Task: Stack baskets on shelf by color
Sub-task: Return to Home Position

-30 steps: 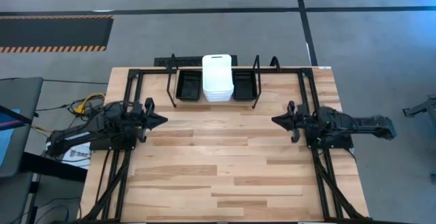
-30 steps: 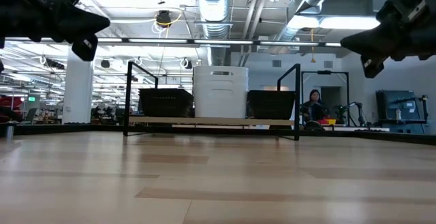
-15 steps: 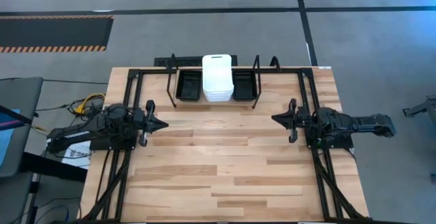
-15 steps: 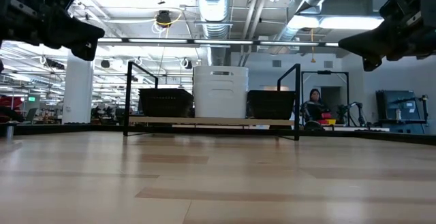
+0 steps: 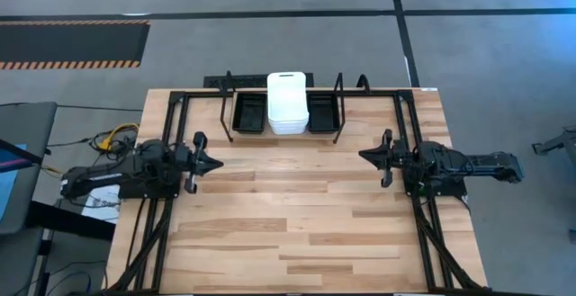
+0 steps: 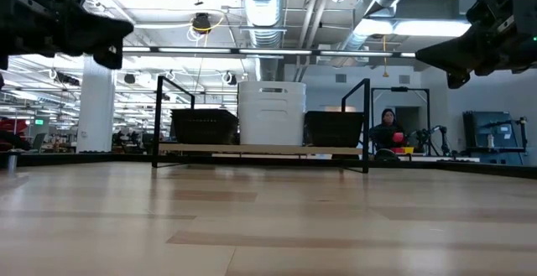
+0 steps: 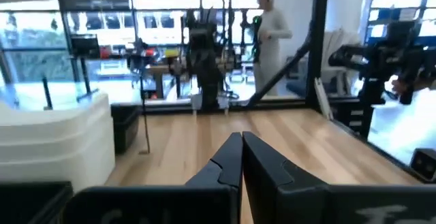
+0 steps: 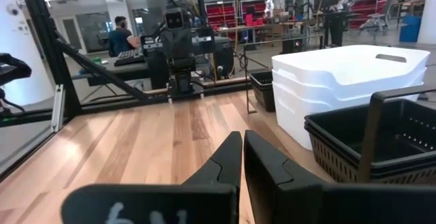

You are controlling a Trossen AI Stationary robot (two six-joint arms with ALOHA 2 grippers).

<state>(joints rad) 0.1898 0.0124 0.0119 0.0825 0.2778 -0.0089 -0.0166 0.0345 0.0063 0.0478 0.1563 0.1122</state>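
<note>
At the 12 o'clock edge of the table [image 5: 288, 233], seen from above, we find the shelf [image 5: 339, 94] loaded and sorted by color. The white baskets [image 5: 287, 103] sit nested in one stack at its centre, with a stack of black baskets [image 5: 249, 113] just beside them at 9 o'clock and a second black stack [image 5: 323, 113] just beside them at 3 o'clock. We cannot tell how many black baskets make up each stack. From table height, the white stack stands taller than its dark neighbours, and all of them rest on the light wood base between the upright dividers. The left gripper [image 5: 218, 163] hangs above the table's 9 o'clock side, well apart from the shelf, its two fingers [image 7: 228, 157] pressed together with nothing between them. The right gripper [image 5: 362, 158] mirrors it at the 3 o'clock side, tips pointing toward the table's centre, its fingers [image 8: 228, 152] likewise closed on nothing (a person [image 6: 387, 130] sits in the room beyond the table).
</note>
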